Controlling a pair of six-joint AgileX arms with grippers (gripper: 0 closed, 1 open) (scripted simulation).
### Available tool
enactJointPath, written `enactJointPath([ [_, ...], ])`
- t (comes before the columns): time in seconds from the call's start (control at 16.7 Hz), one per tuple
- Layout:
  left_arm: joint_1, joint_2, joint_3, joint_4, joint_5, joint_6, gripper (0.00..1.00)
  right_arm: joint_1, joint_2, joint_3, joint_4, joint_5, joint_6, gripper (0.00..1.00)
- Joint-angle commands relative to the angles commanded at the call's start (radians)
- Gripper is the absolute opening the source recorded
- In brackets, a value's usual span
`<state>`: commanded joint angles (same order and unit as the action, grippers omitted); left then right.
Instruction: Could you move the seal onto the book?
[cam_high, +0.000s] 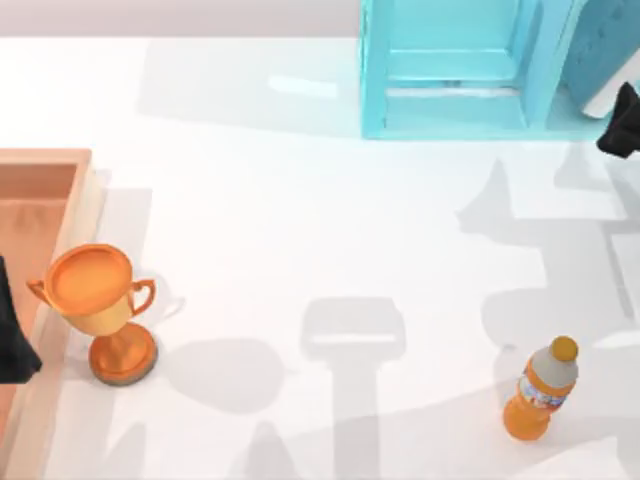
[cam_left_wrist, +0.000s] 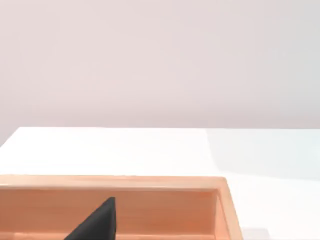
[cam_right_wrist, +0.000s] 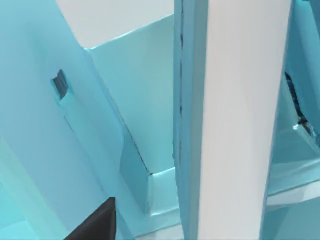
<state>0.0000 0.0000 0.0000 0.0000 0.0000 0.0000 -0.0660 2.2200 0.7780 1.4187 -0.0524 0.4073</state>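
1. The right gripper (cam_high: 622, 122) sits at the frame's upper right against the teal book (cam_high: 612, 45); its grip state cannot be told.
2. The seal's place cannot be told; it likely needs locating next.
3. The left gripper (cam_high: 12, 345) idles at the left edge over the wooden tray (cam_high: 50, 160).

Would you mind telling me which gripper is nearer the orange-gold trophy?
Left. The left gripper sits just beside the orange-gold trophy at the table's left edge; the right gripper is at the far right, by the light-blue shelf unit.
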Motion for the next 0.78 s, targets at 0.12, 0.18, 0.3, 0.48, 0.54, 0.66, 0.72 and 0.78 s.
enactJointPath([
  [0.12, 0.000, 0.000, 0.000, 0.000, 0.000, 0.000, 1.00, 0.005, -0.002, -0.002, -0.004, 0.000, -0.001, 1.00],
  [0.18, 0.000, 0.000, 0.000, 0.000, 0.000, 0.000, 1.00, 0.005, 0.004, 0.011, -0.010, 0.002, -0.001, 1.00],
  [0.3, 0.000, 0.000, 0.000, 0.000, 0.000, 0.000, 1.00, 0.005, 0.029, 0.067, -0.039, 0.004, 0.000, 1.00],
  [0.48, 0.000, 0.000, 0.000, 0.000, 0.000, 0.000, 1.00, 0.007, 0.092, 0.205, -0.113, 0.008, 0.000, 1.00],
  [0.54, 0.000, 0.000, 0.000, 0.000, 0.000, 0.000, 1.00, 0.008, 0.114, 0.257, -0.142, 0.009, 0.000, 1.00],
  [0.66, 0.000, 0.000, 0.000, 0.000, 0.000, 0.000, 1.00, 0.010, 0.155, 0.357, -0.200, 0.012, -0.001, 1.00],
  [0.72, 0.000, 0.000, 0.000, 0.000, 0.000, 0.000, 1.00, 0.011, 0.172, 0.400, -0.225, 0.013, -0.001, 1.00],
  [0.78, 0.000, 0.000, 0.000, 0.000, 0.000, 0.000, 1.00, 0.012, 0.185, 0.435, -0.247, 0.014, -0.001, 1.00],
])
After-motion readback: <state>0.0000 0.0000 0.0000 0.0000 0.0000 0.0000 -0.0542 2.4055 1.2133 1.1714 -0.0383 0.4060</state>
